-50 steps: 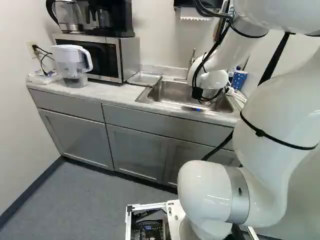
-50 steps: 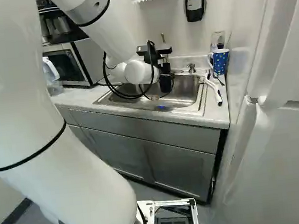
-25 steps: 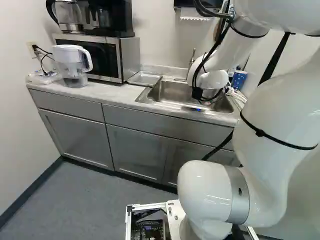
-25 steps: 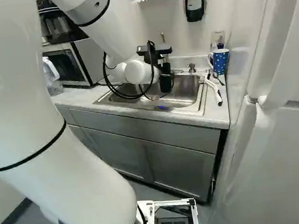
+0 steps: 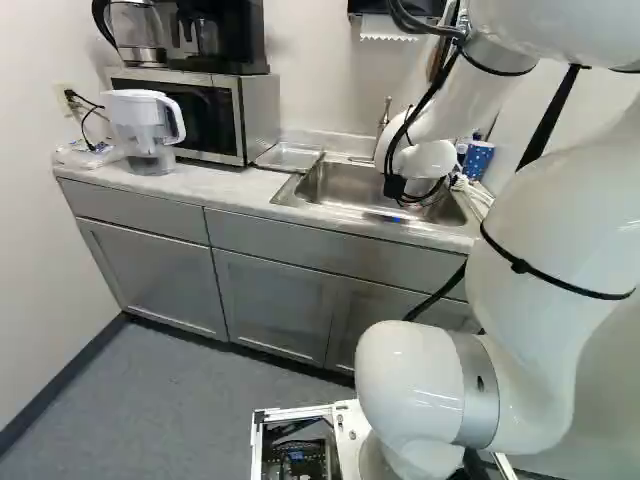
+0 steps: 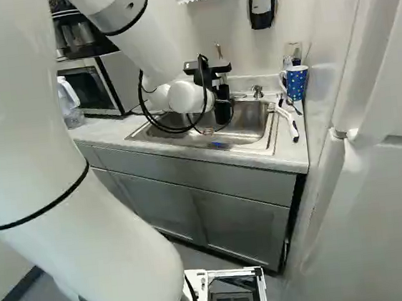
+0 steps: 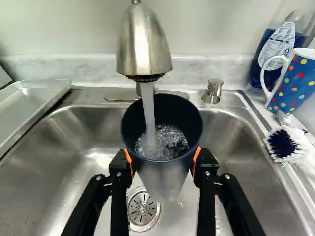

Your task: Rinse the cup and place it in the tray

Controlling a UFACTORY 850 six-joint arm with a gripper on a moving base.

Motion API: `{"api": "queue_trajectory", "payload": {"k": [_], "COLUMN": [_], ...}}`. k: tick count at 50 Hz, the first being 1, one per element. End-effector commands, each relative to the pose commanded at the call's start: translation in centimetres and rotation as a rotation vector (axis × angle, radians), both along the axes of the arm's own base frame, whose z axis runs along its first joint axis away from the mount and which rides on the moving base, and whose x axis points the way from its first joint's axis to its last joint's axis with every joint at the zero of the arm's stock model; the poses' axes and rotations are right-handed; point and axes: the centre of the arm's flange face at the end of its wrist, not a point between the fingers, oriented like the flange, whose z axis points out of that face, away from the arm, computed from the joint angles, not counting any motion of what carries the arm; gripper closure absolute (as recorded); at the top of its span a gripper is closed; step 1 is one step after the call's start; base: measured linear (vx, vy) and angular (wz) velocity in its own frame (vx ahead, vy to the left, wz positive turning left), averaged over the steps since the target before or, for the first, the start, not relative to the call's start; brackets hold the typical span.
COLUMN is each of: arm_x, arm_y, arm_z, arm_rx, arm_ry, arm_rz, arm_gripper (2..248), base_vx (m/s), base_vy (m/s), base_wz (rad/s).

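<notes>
In the right base view my gripper (image 6: 221,94) hangs over the sink (image 6: 246,138). The wrist view shows the gripper (image 7: 163,161) shut on a dark cup (image 7: 187,115), orange pads pressing on opposite sides. Upright, its mouth open upward, the cup is directly under the metal faucet (image 7: 142,44). A stream of water (image 7: 148,105) runs into it, and bubbling water (image 7: 165,142) shows inside. Below the cup is the sink drain (image 7: 143,209). The shallow metal tray (image 7: 30,104) lies on the counter beside the sink, and appears also in the left base view (image 5: 290,157).
Beside the sink, opposite the tray, stand a blue dotted mug (image 7: 295,81) and a blue soap bottle (image 7: 275,46); a brush (image 7: 285,143) lies near them. A soap pump (image 7: 213,90) is behind the sink. The microwave (image 5: 190,110) and a water pitcher (image 5: 145,125) stand farther along the counter.
</notes>
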Motion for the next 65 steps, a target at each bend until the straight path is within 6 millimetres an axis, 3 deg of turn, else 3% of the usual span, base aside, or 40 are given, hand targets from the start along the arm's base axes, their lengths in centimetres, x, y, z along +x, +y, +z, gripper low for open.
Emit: {"api": "queue_trajectory", "payload": {"k": [65], "arm_x": [0.00], "arm_y": [0.00], "arm_z": [0.00], "arm_rx": [0.000], "arm_ry": [0.000], "arm_rz": [0.000], "arm_gripper": [125], "base_vx": [0.000], "base_vy": [0.000], "base_wz": [0.000]}}
